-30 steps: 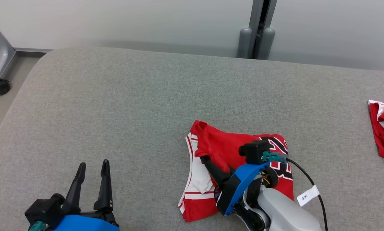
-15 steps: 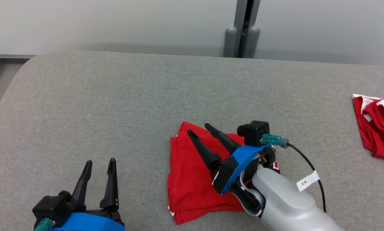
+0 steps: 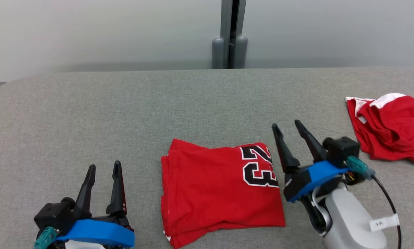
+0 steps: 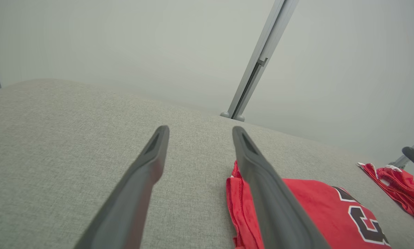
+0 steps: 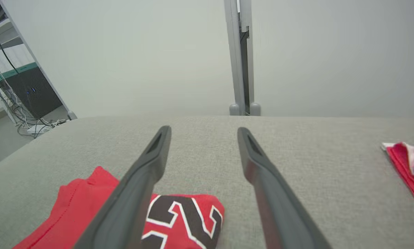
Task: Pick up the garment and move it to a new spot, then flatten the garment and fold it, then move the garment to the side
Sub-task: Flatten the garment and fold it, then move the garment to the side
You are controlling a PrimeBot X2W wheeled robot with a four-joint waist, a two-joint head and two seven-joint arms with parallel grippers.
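Note:
The garment (image 3: 214, 186) is a red jersey with a black "23", folded into a neat rectangle in the middle front of the grey padded table (image 3: 124, 114). It also lies at the lower right of the left wrist view (image 4: 317, 214) and the lower left of the right wrist view (image 5: 89, 207). My right gripper (image 3: 286, 126) stands open just right of the garment, nothing between its fingers. My left gripper (image 3: 104, 166) is open at the lower left, well apart from the cloth.
A second red and white garment (image 3: 390, 128) lies crumpled at the table's right edge. A grey post (image 3: 229, 34) stands against the pale wall behind the table. Shelving with cables (image 5: 17, 86) is off to the far left in the right wrist view.
My right gripper let go of the garment's folded-over flap, opened, and drew back to the right of it. The garment now lies folded flat. The head camera has shifted to the right.

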